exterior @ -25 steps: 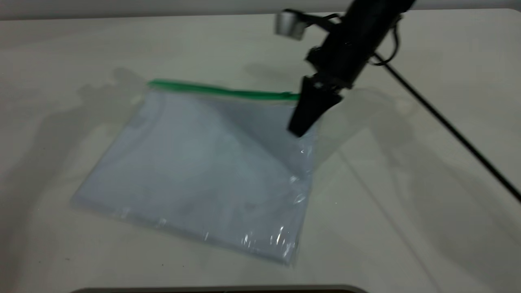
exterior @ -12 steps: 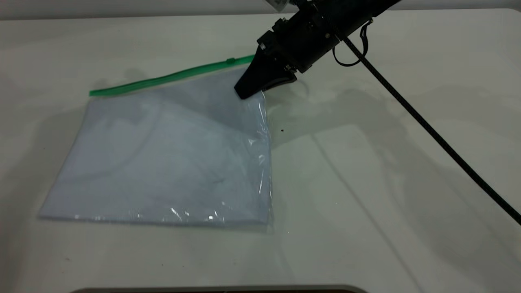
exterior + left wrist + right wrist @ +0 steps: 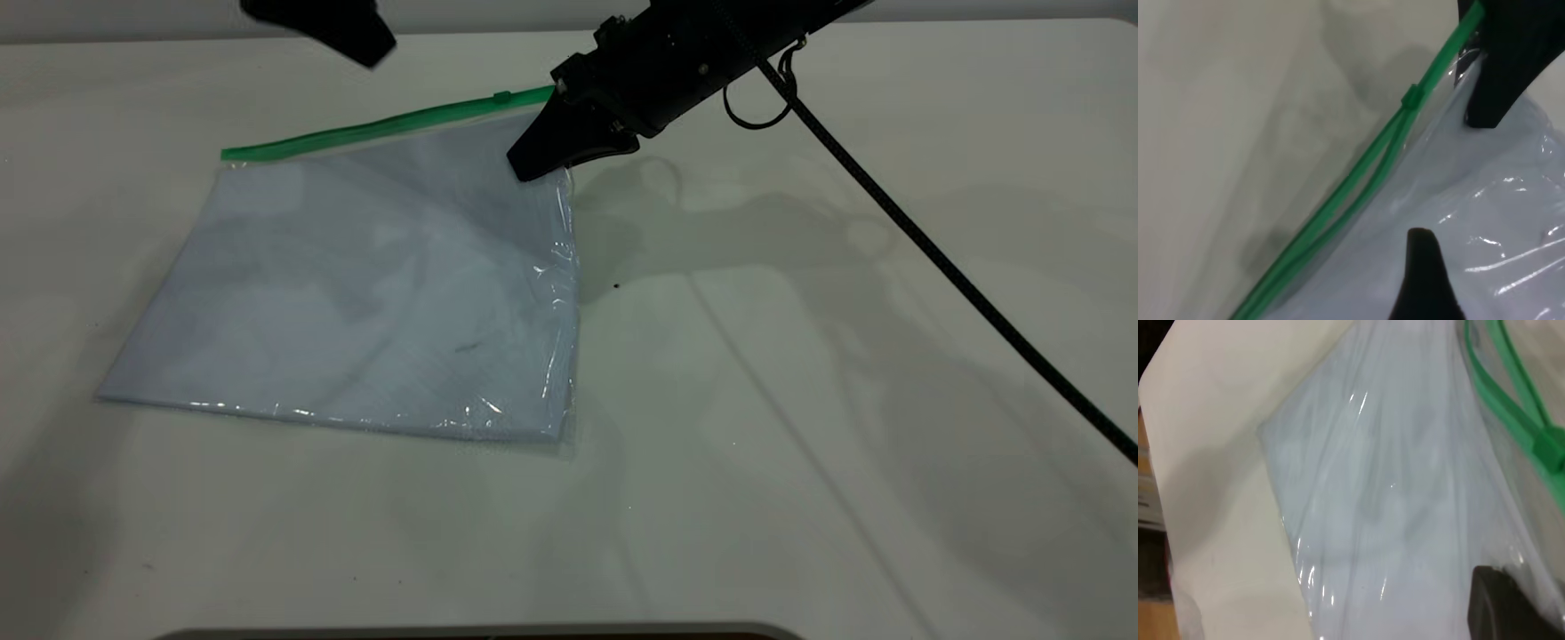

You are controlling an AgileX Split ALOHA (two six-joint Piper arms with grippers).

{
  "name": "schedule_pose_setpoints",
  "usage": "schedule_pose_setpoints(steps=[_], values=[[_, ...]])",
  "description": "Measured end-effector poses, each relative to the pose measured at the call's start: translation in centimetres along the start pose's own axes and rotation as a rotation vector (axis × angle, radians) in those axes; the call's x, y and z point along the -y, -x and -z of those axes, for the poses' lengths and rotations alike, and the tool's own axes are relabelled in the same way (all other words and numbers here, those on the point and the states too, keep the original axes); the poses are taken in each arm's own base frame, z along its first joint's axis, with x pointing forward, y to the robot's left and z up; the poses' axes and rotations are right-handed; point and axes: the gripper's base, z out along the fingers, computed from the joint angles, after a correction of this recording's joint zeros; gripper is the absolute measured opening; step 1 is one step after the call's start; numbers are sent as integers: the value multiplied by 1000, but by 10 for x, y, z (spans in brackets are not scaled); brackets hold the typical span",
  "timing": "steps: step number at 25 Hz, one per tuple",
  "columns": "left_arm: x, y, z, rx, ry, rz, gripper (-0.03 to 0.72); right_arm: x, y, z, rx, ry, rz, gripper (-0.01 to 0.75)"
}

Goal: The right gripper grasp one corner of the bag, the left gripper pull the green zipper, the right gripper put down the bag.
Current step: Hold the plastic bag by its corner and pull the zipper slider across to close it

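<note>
Seemingly the next move turns on the slider tab (image 3: 503, 97) of the green zipper (image 3: 382, 126). From outside, the right gripper (image 3: 533, 164) pinches the bag (image 3: 356, 284) at its corner just beside the tab, lifting that edge; the left gripper (image 3: 342, 27) hangs beyond the zipper, jaws unreadable. Its wrist view shows the zipper parted on the side of the tab (image 3: 1412, 98) away from the right gripper. The right wrist view shows the tab (image 3: 1548, 450) near its own jaw.
</note>
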Motion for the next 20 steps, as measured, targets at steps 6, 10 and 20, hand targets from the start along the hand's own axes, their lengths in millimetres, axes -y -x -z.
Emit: schedule_pose_setpoints(steps=[6,10,20], values=[[1,0,-12,56,-40,-68,588,-2,-1,0,-4,22,130,34],[5,5,-16,67,-46,-147,588,-4,-1,1,-7,55,211,34],[11,7,-39,107,-88,-187,588,-14,-4,2,-15,166,302,34]])
